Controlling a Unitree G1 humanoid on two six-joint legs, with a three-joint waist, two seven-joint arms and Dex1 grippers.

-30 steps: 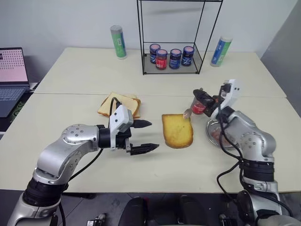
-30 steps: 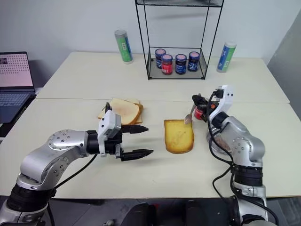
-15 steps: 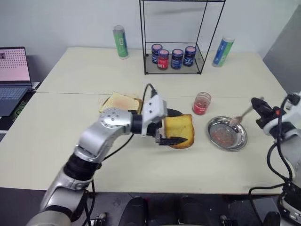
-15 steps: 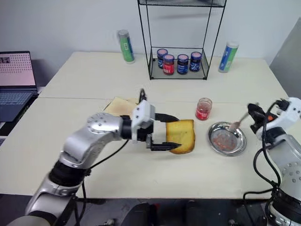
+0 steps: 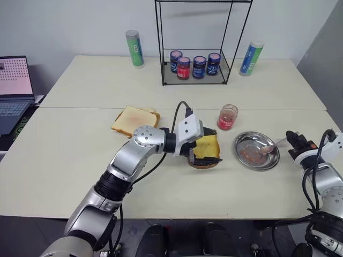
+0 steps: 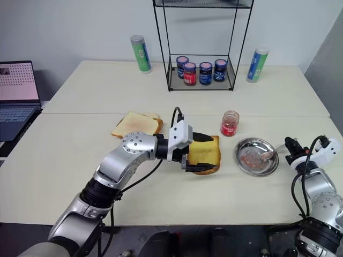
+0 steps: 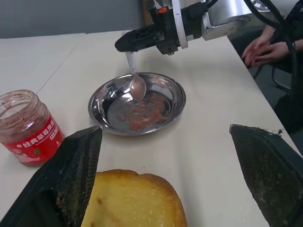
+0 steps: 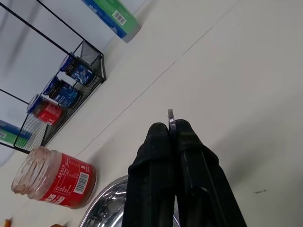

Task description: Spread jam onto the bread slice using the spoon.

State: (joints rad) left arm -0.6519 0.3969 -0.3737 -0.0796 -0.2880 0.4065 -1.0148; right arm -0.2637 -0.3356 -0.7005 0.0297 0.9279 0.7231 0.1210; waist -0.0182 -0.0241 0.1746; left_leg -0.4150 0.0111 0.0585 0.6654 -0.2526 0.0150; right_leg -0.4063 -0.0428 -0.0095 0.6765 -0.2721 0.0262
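The bread slice lies at the table's middle, thick and golden with a brown crust. My left gripper is open, and its two black fingers stand on either side of the slice; the far one overlaps its back edge. To the right, the round steel dish holds a smear of reddish jam. My right gripper is shut on the handle of the spoon. The spoon's pinkish bowl hangs over the dish.
An open red-labelled jar stands behind the dish. Paler slices lie to the left. At the back are a wire rack with several jars and two tubes. A laptop is far left. A person's hands rest beyond the table.
My left gripper has swung right from open table to straddle the bread slice. My right gripper has carried the spoon from over the bread, right and down, to the dish.
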